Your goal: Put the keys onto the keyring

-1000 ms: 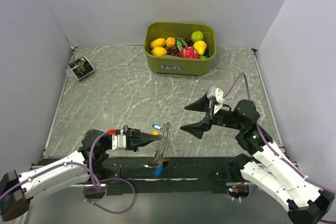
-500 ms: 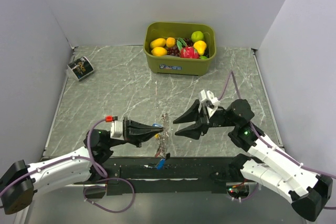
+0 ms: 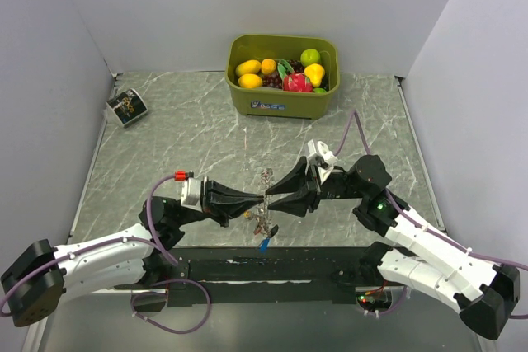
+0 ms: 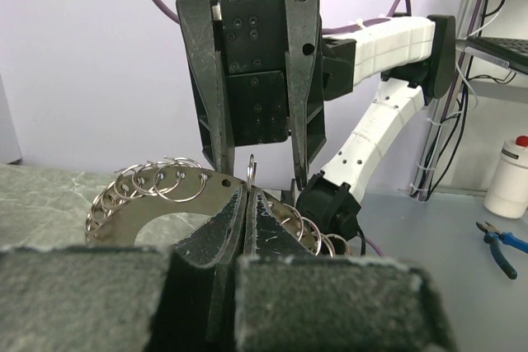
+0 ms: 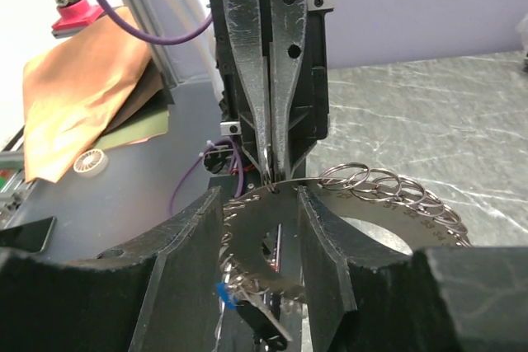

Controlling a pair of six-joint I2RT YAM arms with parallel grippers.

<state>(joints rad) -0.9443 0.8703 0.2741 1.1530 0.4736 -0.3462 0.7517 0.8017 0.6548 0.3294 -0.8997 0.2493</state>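
My left gripper (image 3: 256, 200) is clamped on the keyring (image 5: 247, 212); my right gripper (image 3: 274, 201), jaws apart, is just in front of its face

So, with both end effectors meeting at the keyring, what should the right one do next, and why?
Probably close the right end effector fully on the keyring. The left end effector is already shut on its rim, while the right fingers are both on one side of the plate with the jaws partly apart, so that grip doesn't look made yet.

Shiny metal keyring (image 4: 124, 212), glossy marbled table (image 3: 165, 138)
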